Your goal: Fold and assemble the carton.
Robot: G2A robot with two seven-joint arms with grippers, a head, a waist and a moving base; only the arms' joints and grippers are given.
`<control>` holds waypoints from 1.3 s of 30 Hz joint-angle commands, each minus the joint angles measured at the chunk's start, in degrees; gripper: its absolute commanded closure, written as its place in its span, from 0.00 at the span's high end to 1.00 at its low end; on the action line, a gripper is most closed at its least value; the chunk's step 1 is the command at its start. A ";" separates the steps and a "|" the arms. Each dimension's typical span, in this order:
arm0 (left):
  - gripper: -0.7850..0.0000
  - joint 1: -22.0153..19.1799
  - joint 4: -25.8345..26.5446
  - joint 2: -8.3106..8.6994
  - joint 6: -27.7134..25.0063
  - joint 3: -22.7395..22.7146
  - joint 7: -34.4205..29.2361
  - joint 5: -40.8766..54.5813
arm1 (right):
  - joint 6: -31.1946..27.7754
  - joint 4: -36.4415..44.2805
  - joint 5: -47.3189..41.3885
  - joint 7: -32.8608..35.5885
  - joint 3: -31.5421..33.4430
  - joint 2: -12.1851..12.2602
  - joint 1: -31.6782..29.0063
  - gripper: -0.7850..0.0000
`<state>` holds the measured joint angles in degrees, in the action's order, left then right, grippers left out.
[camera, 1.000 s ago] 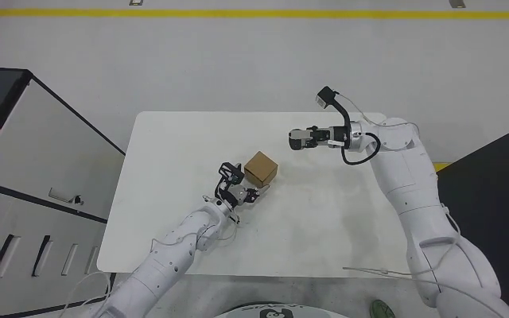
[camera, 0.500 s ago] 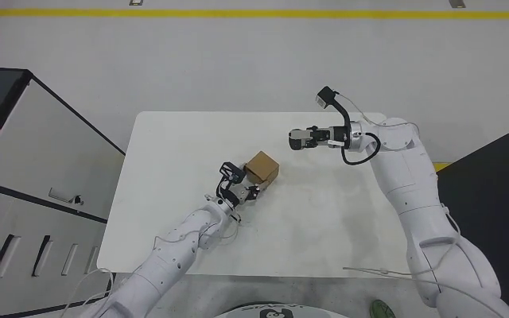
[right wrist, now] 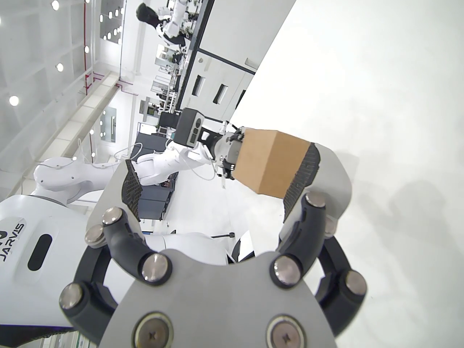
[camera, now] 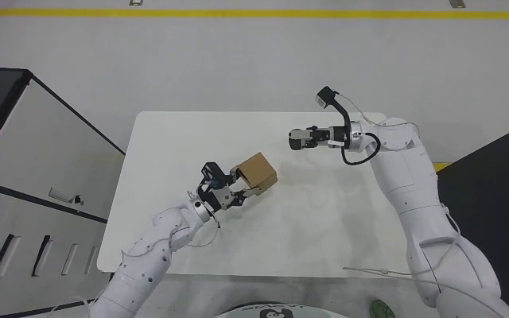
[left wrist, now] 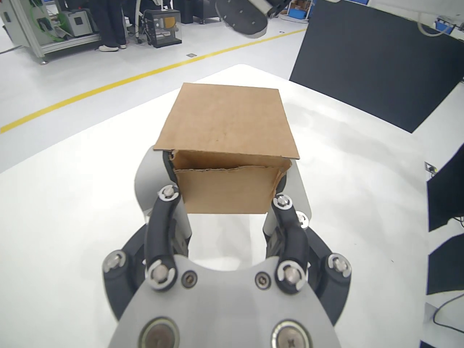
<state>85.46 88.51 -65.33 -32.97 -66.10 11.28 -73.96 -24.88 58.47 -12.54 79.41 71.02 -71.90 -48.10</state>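
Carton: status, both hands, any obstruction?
Left hand shut on carton, held off table. Right hand open, apart from it. End flaps not closed. No obstruction between.

No legible text, labels or numbers on the work items. The carton (left wrist: 224, 124) faces are plain brown cardboard and the counter (camera: 334, 230) top is plain white. One marking is a yellow line (camera: 238, 13) on the floor (camera: 238, 63), with no lettering on it.

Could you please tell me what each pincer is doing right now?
Left pincer: closed on the carton.
Right pincer: open, empty.
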 commanded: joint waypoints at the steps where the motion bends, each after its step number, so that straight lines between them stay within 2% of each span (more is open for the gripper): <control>1: 0.00 2.68 4.57 0.90 -3.05 -3.23 -2.77 0.36 | 0.00 0.00 0.00 0.00 0.00 0.00 0.00 1.00; 5: 0.00 6.24 10.66 2.08 -8.14 -7.35 -7.05 2.35 | 0.00 0.00 0.00 0.00 0.00 0.00 0.00 1.00; 15: 0.00 6.39 11.08 2.12 -7.43 -7.68 -7.44 2.41 | 0.00 0.00 0.00 0.00 0.00 0.00 0.00 1.00; 17: 0.00 6.58 14.47 2.26 -8.16 -8.14 -7.38 2.68 | 0.00 0.00 0.00 0.00 0.00 0.00 0.00 1.00; 25: 0.00 10.01 33.05 3.94 -15.17 -16.63 -12.65 5.21 | 0.00 0.00 0.00 0.00 0.00 0.00 0.00 1.00; 30: 0.00 11.02 40.10 4.38 -13.67 -18.96 -19.41 10.34 | 0.00 0.00 0.00 0.00 0.00 0.00 0.00 1.00; 39: 0.00 11.12 39.64 4.37 -12.86 -18.61 -19.47 9.74 | 0.00 0.00 0.00 0.00 0.00 0.00 0.00 1.00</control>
<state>96.53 128.42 -60.96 -46.45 -84.92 -8.16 -63.77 -24.88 58.47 -12.54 79.41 71.02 -71.90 -48.10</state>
